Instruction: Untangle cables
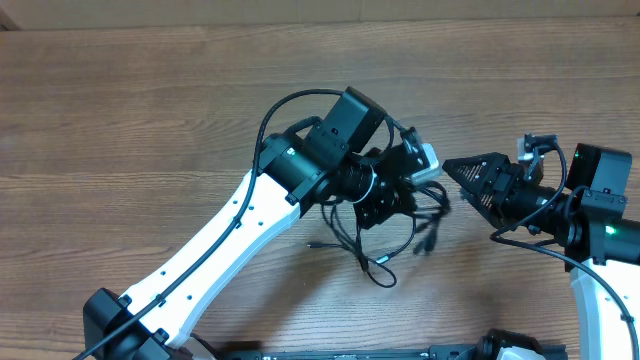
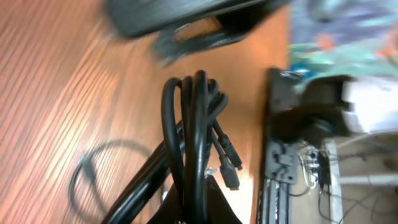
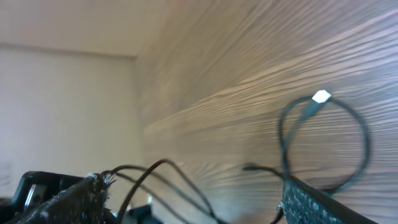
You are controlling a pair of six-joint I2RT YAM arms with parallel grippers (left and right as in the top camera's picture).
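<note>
A: Left claw (image 2: 198, 209), state?
B: Clenched on the cables (image 2: 193, 124). In the left wrist view, several black cords run side by side into it and arch up as one tight loop. Two small plug ends (image 2: 231, 173) hang just beside them.

A: Right claw (image 1: 455, 170)?
B: Released. In the right wrist view its fingers (image 3: 74, 202) stand wide apart. Thin cords pass between them, not pinched. Overhead it sits just beside the left one, tip aimed at it.

A: Where's the bundle?
B: In the air above the wood, right of centre, bunched under and around the left claw. Loose strands hang in the air toward the near edge. The right wrist view shows one round loop dangling, with a bright plug tip (image 3: 321, 96) at its top.

A: Any brand, label or text?
B: Can't read any. The colourful patch (image 2: 348, 37) at the top right of the left wrist view is too blurred to read. There's a green light (image 1: 578, 153) on the right arm, and that's the only marking I can make out.
</note>
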